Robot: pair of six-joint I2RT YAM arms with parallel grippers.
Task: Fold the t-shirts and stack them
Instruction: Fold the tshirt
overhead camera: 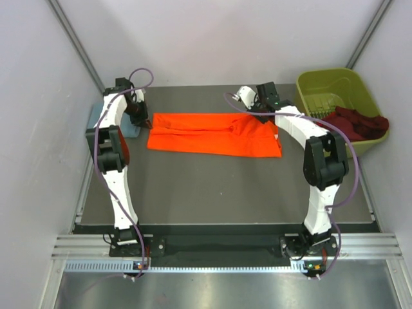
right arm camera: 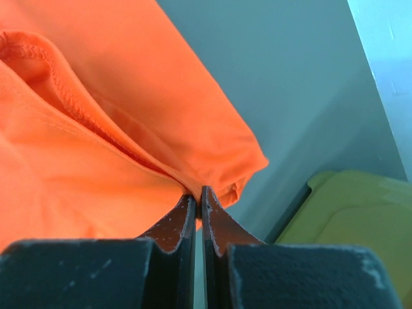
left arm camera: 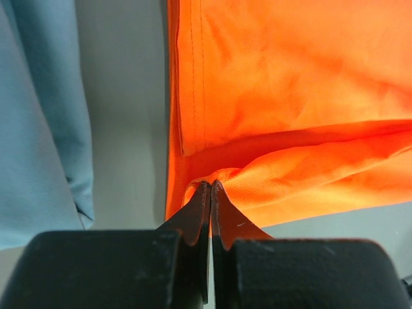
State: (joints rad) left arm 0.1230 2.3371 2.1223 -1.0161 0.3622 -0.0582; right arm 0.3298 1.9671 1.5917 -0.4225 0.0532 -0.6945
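The bright orange t-shirt (overhead camera: pixel 212 134) lies folded into a long band across the far half of the table. My left gripper (overhead camera: pixel 143 120) is shut on the band's left end, and the left wrist view shows orange cloth (left arm camera: pixel 290 96) pinched between the tips of the left gripper (left arm camera: pixel 210 185). My right gripper (overhead camera: pixel 273 114) is shut on the far right corner, where the tips of the right gripper (right arm camera: pixel 198 191) pinch a fold of the orange t-shirt (right arm camera: pixel 96 129). A grey-blue t-shirt (left arm camera: pixel 38 129) lies just left of the orange one. The maroon t-shirt (overhead camera: pixel 357 122) sits in the bin.
The olive-green plastic bin (overhead camera: pixel 328 84) stands at the table's far right corner, close to my right gripper, and its rim (right arm camera: pixel 360 206) shows in the right wrist view. White walls enclose the table on the left, back and right.
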